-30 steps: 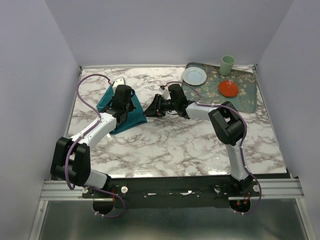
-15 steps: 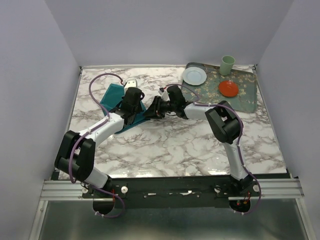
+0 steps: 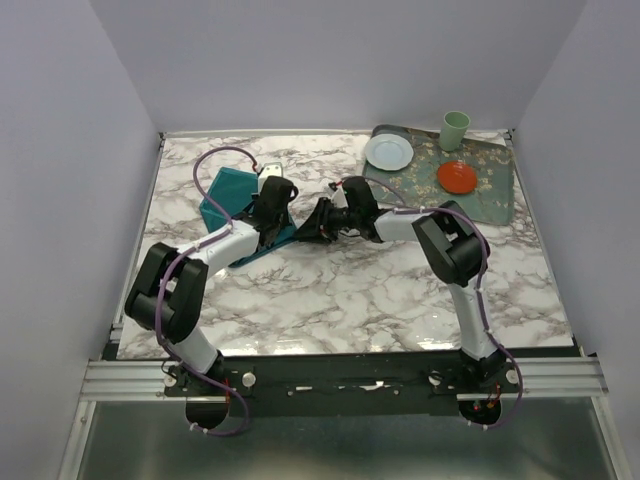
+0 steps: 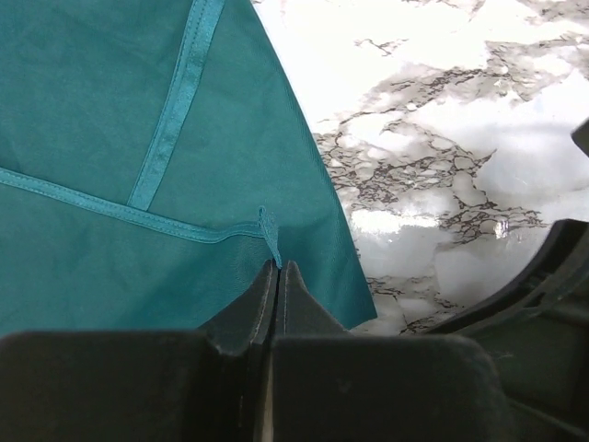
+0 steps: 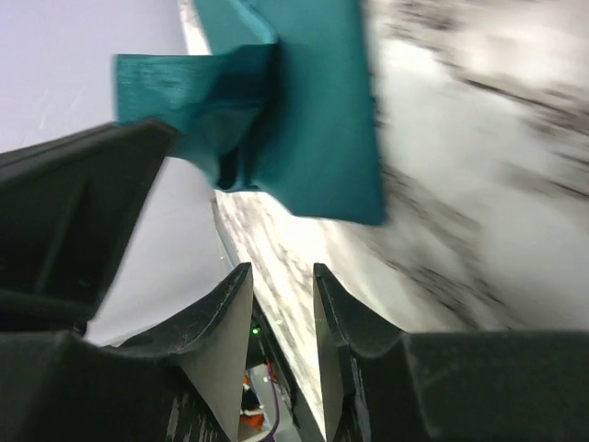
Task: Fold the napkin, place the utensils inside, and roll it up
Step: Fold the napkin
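L gripper pinches napkin; L arm stretched fwd.

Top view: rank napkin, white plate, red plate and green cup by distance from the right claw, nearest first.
From the right claw:
1. napkin, just to its left, at the fingertips.
2. white plate, back right, on the tray at its left end.
3. red plate, mid tray.
4. green cup, tray's far edge.

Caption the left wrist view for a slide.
Shut left pincer pinching the hem of the teal napkin, marble table to the right.
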